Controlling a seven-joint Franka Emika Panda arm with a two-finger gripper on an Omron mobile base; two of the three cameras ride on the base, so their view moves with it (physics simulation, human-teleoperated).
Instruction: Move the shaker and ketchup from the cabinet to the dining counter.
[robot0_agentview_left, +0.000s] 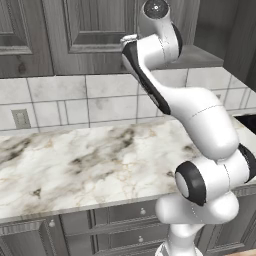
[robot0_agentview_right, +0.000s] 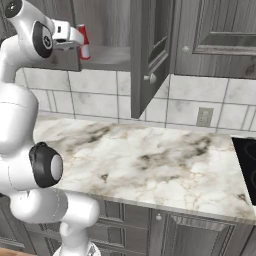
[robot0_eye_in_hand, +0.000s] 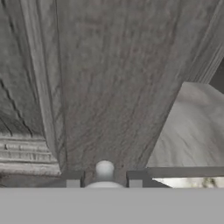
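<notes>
Overhead, claw (robot0_agentview_right: 80, 42) beside ketchup (robot0_agentview_right: 84, 44) inside cabinet (robot0_agentview_right: 115, 30).

Glossy white rounded arm (robot0_agentview_left: 200, 120) with black joint bands.

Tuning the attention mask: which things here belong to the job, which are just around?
Job: ketchup, shaker, open cabinet.
Just around: marble worktop, wall socket, black cooktop, drawer units.

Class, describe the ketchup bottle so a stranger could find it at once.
Look at the dark wooden cabinet above the tiled wall, where one door hangs open. On its shelf, against the robot's tool, stands the ketchup bottle, the one red thing among grey wood.
</notes>
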